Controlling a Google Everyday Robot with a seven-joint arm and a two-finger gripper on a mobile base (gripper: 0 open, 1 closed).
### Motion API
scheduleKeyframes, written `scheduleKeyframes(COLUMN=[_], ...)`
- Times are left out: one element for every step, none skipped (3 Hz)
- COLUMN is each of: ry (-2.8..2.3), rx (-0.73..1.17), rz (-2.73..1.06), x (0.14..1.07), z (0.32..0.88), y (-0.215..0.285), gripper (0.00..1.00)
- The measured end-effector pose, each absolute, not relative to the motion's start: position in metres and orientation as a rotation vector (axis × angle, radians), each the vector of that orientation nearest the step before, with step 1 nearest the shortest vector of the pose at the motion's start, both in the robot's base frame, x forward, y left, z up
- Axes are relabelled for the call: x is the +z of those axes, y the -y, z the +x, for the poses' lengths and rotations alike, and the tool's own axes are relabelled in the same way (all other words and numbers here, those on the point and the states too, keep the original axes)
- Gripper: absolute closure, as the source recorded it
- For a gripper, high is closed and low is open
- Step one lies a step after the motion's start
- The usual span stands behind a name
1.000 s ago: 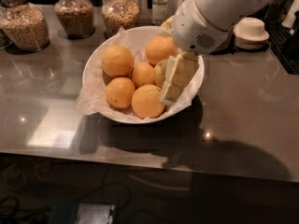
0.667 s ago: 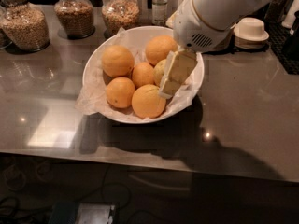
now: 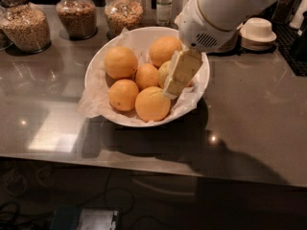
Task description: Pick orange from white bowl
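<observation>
The white bowl [image 3: 98, 63], wide and lined with crinkled paper, stands on the counter and holds several oranges. The orange [image 3: 163, 72], duller and more yellow-green than the rest, lies right of the bowl's middle, and only its left part shows. My gripper [image 3: 179, 75] reaches down into the right side of the bowl and covers that orange's right half. A brighter orange [image 3: 152, 104] lies just below and left of the gripper's tip. The white arm [image 3: 220, 13] comes in from the upper right.
Three glass jars of grain [image 3: 123, 11] stand along the back of the counter, with a small bottle [image 3: 164, 4] beside them. Stacked small white dishes [image 3: 258, 32] sit at the back right. The counter's front edge [image 3: 144, 164] runs below the bowl.
The gripper has shifted slightly up and to the left inside the bowl. The oranges and the bowl stay where they were.
</observation>
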State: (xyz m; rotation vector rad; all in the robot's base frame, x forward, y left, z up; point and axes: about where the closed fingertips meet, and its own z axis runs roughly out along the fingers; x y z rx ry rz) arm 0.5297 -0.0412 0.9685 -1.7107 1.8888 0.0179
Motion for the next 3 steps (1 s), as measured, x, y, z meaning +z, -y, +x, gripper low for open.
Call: scheduleKeyframes(ry=[-1.994, -2.074, -2.099], rx=[0.111, 0.247, 0.274], rz=[-1.663, -1.628, -1.59], x=[0.94, 0.902, 0.898], z=[0.526, 0.516, 0.505], y=[0.052, 0.058, 0.059], gripper=[0.0, 0.0, 0.19])
